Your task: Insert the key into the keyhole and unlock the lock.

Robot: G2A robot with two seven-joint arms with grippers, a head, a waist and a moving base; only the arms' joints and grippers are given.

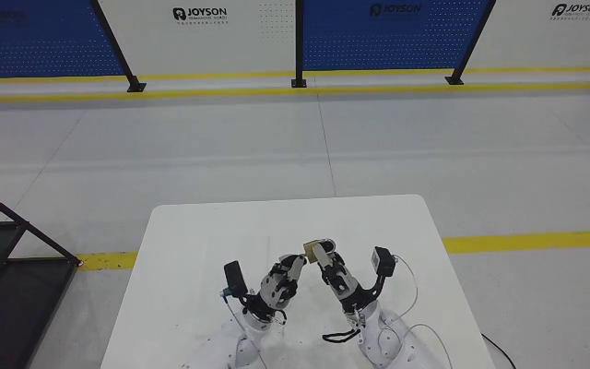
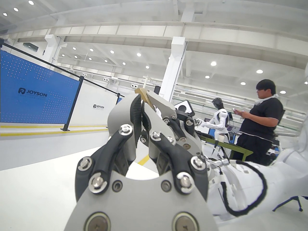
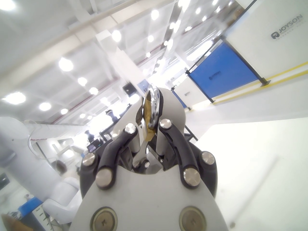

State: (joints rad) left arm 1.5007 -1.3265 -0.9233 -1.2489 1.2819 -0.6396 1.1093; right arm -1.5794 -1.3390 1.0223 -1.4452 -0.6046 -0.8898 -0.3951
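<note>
Top view: the left gripper and the right gripper meet above the table, nearer its far edge, with the lock between them.
Left wrist view: its fingers pinch tight on the small brass key.
Right wrist view: its fingers squeeze the lock, up off the table.
</note>
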